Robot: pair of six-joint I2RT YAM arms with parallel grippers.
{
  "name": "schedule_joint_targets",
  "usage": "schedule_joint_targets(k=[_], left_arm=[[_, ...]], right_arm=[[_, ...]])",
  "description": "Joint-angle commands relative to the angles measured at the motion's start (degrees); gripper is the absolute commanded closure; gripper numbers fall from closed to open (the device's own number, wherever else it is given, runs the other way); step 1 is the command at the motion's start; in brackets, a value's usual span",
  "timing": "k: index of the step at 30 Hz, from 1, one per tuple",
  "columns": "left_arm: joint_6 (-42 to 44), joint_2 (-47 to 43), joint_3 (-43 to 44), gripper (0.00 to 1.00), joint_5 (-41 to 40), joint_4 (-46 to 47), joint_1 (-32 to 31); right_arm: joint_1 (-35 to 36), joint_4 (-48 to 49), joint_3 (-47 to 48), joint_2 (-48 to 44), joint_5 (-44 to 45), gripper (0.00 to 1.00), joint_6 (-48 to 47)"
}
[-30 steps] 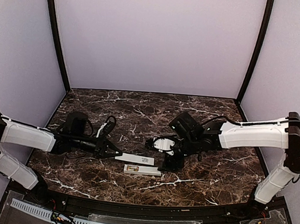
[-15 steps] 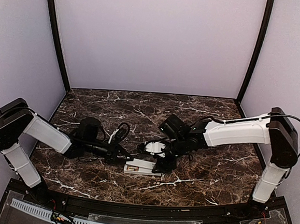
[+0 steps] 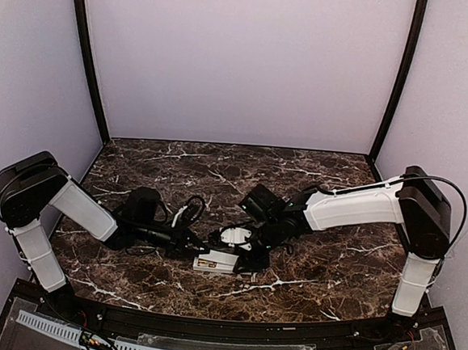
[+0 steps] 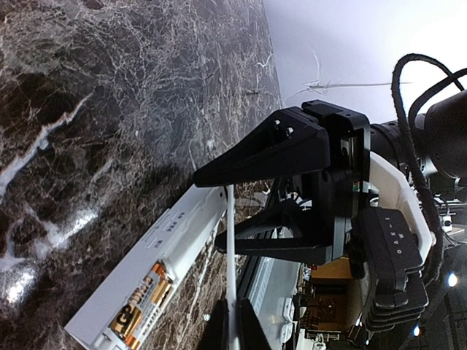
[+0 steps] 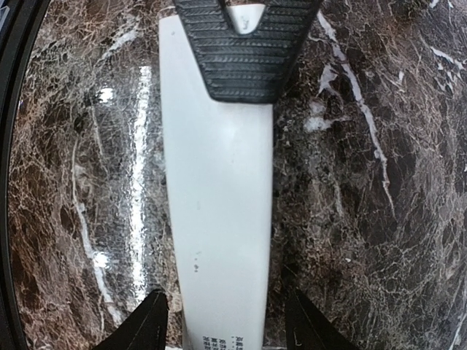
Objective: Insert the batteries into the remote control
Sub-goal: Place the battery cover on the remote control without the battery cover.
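Remote control (image 4: 186, 222) lay lower left, beside the cover strip (image 4: 230, 248) pinched in the left gripper (image 4: 230, 332), its long axis toward the spread right gripper (image 5: 228, 321).

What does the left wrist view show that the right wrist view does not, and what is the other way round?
Only the left wrist view shows the remote control, open, with two batteries in its compartment. Only the right wrist view shows the flat face of the cover strip, with grey print at one end, and a ribbed pad of the left gripper on it. Both show the cover strip, seen edge-on from the left wrist, the open right gripper and the marble table.
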Motion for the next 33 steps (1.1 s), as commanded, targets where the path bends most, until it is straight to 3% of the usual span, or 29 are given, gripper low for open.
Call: schedule_joint_targets(k=[1,9,20,33], left_arm=[[0.2,0.5,0.7,1.0,0.2,0.3,-0.3],[1.3,1.3,0.6,1.0,-0.8,-1.7,-0.1],[4.5,0.7,1.1,0.99,-2.1,-8.0,0.4],[9.8,-2.7,3.1,0.83,-4.8,-17.6,0.4]], right_arm=[[0.5,0.4,1.6,1.7,-0.6,0.46,-0.5],[0.5,-0.3,2.3,3.4,0.2,0.52,-0.4],[0.6,-1.1,2.9,4.4,1.1,0.73,-0.3],[0.6,-1.8,3.1,4.7,1.2,0.8,-0.3]])
